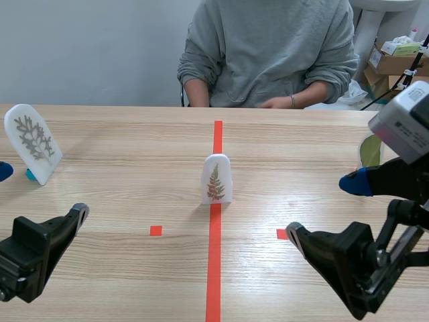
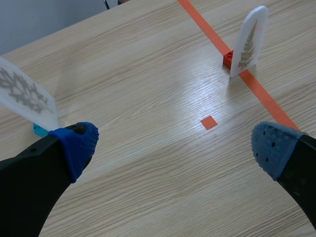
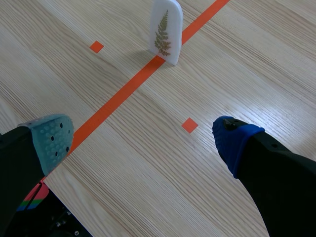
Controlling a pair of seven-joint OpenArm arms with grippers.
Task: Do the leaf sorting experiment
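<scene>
A white arched card with a brown-green fern leaf (image 1: 216, 178) (image 3: 166, 30) stands upright on the orange-red centre line, on a small red block (image 2: 227, 59); it lies well ahead of both grippers. A second white card bearing a grey branching leaf (image 1: 32, 142) leans at the far left on a cyan base (image 2: 39, 130), just beside my left gripper's finger. A green leaf card (image 1: 370, 151) peeks out behind the right arm. My left gripper (image 2: 175, 147) is open over bare table. My right gripper (image 3: 142, 139) is open too, with nothing between its fingers.
A person in a grey sweater (image 1: 268, 54) sits across the table with hands resting at its far edge. Cardboard boxes (image 1: 395, 60) are stacked at the back right, off the table.
</scene>
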